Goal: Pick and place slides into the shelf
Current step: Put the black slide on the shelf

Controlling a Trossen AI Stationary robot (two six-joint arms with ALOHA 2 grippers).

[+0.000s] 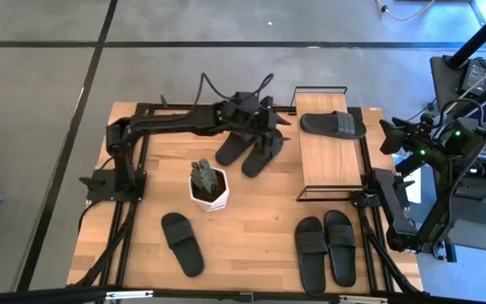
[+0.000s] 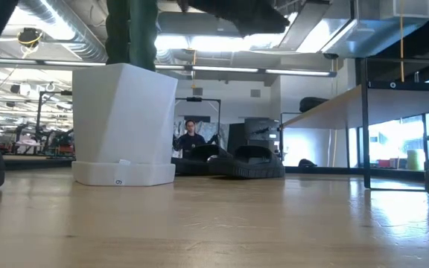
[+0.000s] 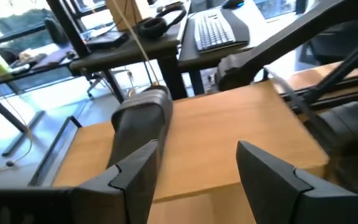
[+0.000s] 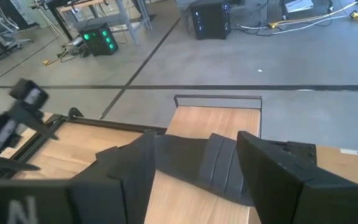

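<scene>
Six black slides show in the high view. One slide (image 1: 333,125) lies sole-down across the far end of the shelf (image 1: 327,160), a light board on a thin black frame; it also shows in the left wrist view (image 3: 142,118) and the right wrist view (image 4: 197,163). Two slides (image 1: 247,150) lie side by side left of the shelf, under my left arm. A single slide (image 1: 181,243) and a pair (image 1: 326,251) lie near the table's near edge. My left gripper (image 1: 278,121) (image 3: 197,155) hovers open just left of the shelf's far end. My right gripper (image 1: 392,135) (image 4: 194,143) waits open right of the shelf.
A white pot with a small green plant (image 1: 207,186) (image 2: 125,123) stands mid-table, between the far pair of slides and the single slide. Black frame rails run along the table's left and right edges. The shelf's near half (image 1: 329,173) is bare board. A person shows far behind in the low view (image 2: 191,138).
</scene>
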